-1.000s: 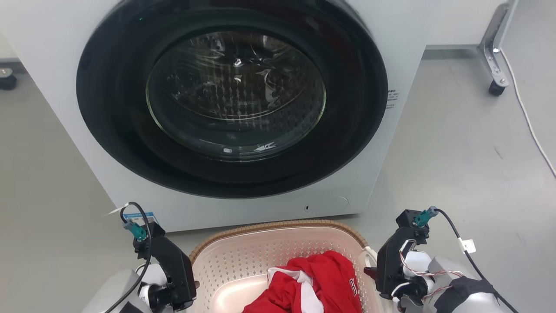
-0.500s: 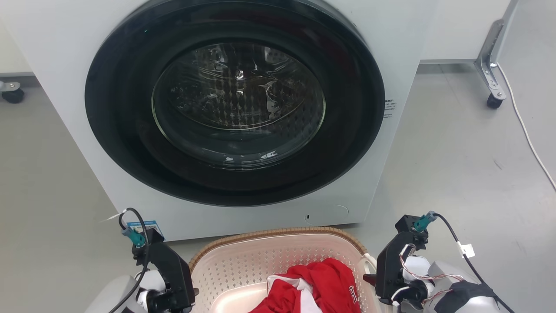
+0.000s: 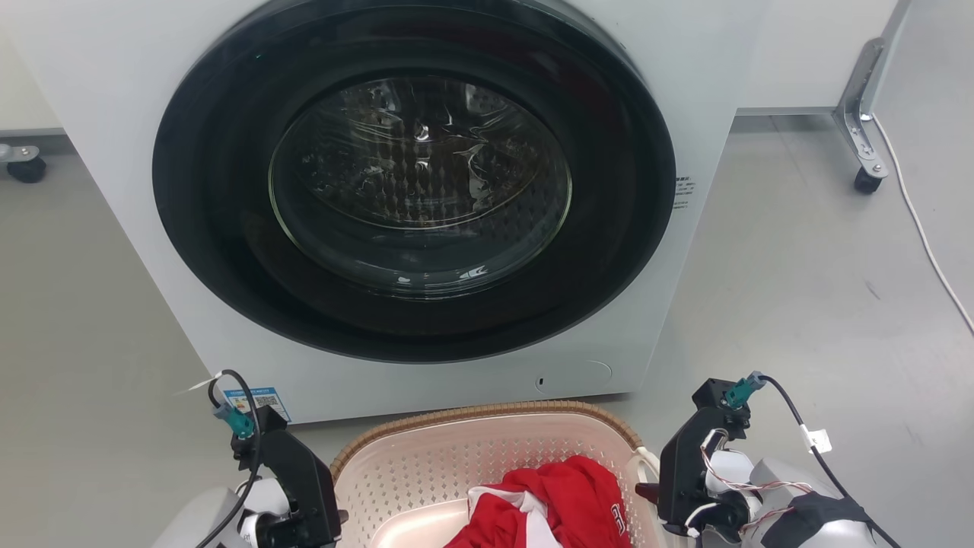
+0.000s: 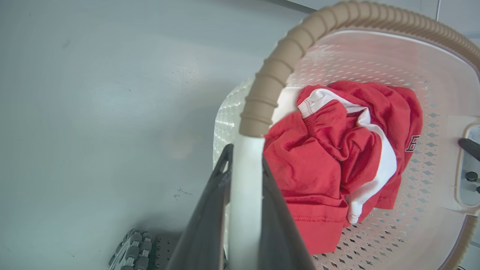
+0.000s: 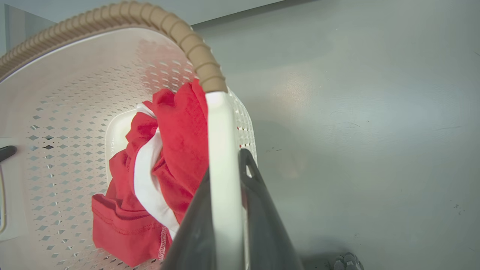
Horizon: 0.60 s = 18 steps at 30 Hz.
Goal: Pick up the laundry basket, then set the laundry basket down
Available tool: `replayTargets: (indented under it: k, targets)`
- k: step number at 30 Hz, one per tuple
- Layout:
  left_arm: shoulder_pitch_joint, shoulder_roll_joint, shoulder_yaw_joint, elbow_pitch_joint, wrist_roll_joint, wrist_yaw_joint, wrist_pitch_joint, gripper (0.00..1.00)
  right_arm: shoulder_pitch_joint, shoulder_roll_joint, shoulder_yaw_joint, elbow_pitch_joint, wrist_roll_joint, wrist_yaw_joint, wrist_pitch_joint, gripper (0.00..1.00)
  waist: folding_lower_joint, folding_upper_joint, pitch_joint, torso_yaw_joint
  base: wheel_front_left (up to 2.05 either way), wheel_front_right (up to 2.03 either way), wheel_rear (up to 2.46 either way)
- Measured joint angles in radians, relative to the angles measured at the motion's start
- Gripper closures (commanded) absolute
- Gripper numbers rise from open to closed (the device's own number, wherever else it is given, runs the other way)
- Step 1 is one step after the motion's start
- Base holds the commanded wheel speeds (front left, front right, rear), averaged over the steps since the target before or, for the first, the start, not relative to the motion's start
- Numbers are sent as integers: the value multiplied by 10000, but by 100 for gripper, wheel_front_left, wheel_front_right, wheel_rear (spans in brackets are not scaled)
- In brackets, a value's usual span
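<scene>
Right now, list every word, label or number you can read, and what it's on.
Nothing reads clearly.
Blue sticker on the washing machine: too small.
Small print beside its door: blurred.
White mark on the red garment in the laundry basket: partly folded under, unreadable.

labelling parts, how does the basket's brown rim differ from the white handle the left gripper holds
The rim is tan and ribbed; the handle is white and smooth. The handle sits clamped between the fingers of the left gripper; the rim is ungripped. Both edge the laundry basket, joined end to end.
</scene>
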Motion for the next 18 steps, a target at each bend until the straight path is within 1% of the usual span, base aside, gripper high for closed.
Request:
replayTargets:
  k: [18]
  targets:
    - [-1, 77, -268, -123, -82, 0, -15, 100, -1, -6, 119, 6, 228, 0, 2, 100, 0, 2, 1, 10, 0, 0, 0]
